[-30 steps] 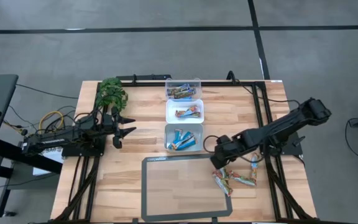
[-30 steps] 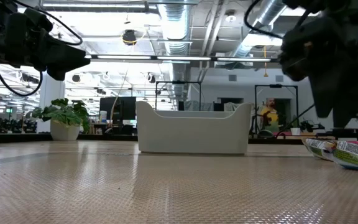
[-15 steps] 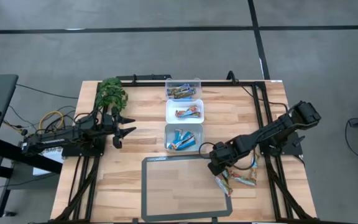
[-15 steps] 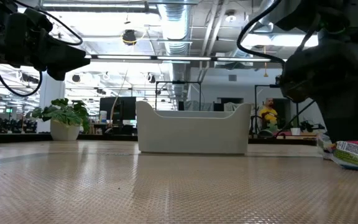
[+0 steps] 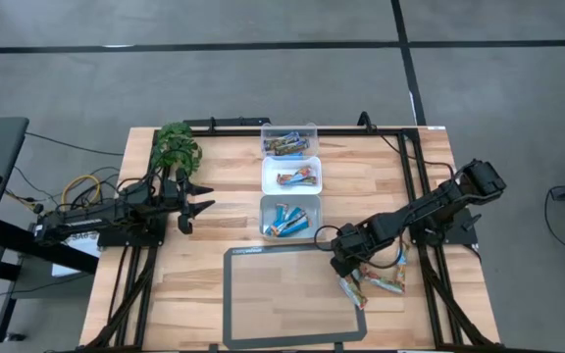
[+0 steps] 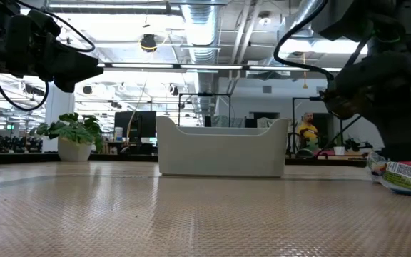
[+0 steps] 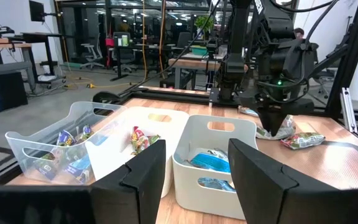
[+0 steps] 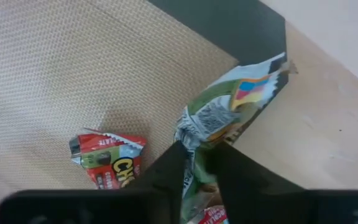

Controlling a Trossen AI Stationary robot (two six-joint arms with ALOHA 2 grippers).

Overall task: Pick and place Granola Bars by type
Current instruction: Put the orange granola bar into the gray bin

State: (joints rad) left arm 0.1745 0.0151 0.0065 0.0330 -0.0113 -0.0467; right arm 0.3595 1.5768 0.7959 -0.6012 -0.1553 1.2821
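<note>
My right gripper (image 8: 199,163) is down at the mat's edge with its fingers (image 8: 166,168) pinched narrowly onto the middle of a green wrapped bar (image 8: 229,106); the wrapper crumples between the pads, so I judge I have hold of it, though it lies low on the mat, not lifted. I take it around its middle because that gives the pads something to bite.

Just beside it on the mat lies a red and green bar (image 8: 107,158), apart from my fingers. From above, the loose bars (image 5: 371,282) sit in a small cluster at the right border of the dark-framed mat (image 5: 263,304), under my right arm.

Three tubs stand in a row across the middle of the table: the nearest tub (image 5: 290,217) holds blue bars, the middle tub (image 5: 291,175) and the far tub (image 5: 289,140) hold mixed-coloured ones. The green bar most likely belongs in one of those two.

My left gripper (image 5: 192,199) waits with its jaws part open and empty, well apart at the left of the table, near a leafy plant (image 5: 176,147).

The table (image 5: 224,186) is pale wood planks; beyond it is a workshop with desks, chairs and ceiling ducts.
</note>
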